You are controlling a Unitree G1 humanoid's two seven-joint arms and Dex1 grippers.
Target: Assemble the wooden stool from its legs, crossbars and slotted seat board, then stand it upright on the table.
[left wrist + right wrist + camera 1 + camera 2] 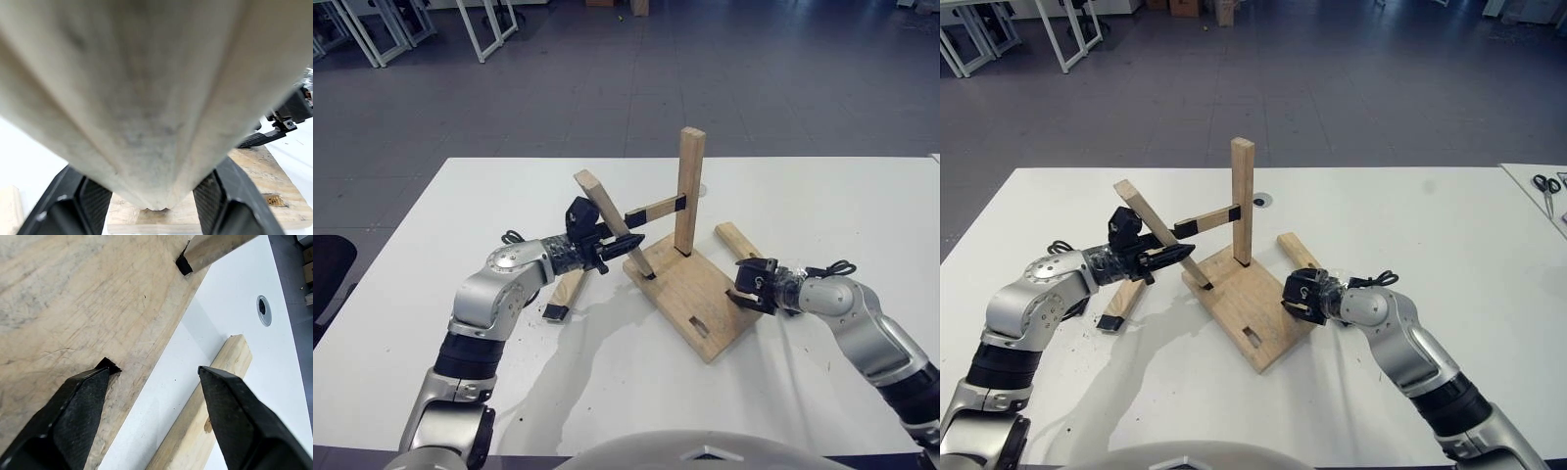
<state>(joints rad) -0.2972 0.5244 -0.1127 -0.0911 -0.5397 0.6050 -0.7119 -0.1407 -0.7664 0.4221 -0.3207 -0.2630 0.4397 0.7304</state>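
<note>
1. The seat board (690,294) lies flat on the table (460,196), slots facing up.
2. One upright leg (689,176) stands in the far slot. Count that one as done, going by how straight it sits.
3. Your left gripper (617,241) is clamped on the tilted leg (592,191). The left wrist view shows a finger (73,205) on each side of the wood. The leg's foot is at the board's left slot, but it leans well over, so it looks not yet seated.
4. A crossbar (656,209) runs from the upright leg toward the tilted one. One end touches the upright leg; you cannot tell whether the other end is seated.
5. Your right gripper (741,282) is partly open and holds nothing. It sits at the board's right edge, one finger (73,401) over the board by an empty slot (108,366), the other over a loose leg (734,237) lying just beside the board.
6. Another loose piece (563,294) lies on the table near your left arm.
7. A near slot (698,325) is empty too.
8. What's left: straighten the tilted leg, fit the remaining legs and crossbars, then turn the stool over. You're roughly a third through.
</note>
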